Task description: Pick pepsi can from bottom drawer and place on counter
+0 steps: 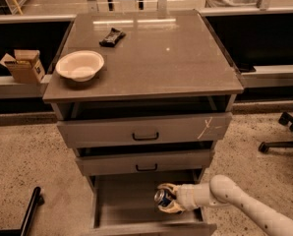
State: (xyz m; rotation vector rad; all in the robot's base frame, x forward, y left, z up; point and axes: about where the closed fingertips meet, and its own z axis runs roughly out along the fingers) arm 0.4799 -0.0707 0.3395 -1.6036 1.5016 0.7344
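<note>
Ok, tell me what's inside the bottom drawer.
Inside the bottom drawer: nothing to be seen. Its rear is hidden under the middle drawer.

Gripper (167,201) on white arm (235,200) clasping pepsi can (161,196) above open bottom drawer (122,205), white bowl (80,65) and black wrapper (112,36) on worktop (161,63).

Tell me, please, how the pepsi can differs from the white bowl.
The pepsi can is small and dark blue; the bowl is wider and white. The pepsi can sits tilted in the gripper, whose fingers close around it, over the open bottom drawer; the bowl rests upright on the counter. The pepsi can is held; the bowl is untouched. Both are round.
</note>
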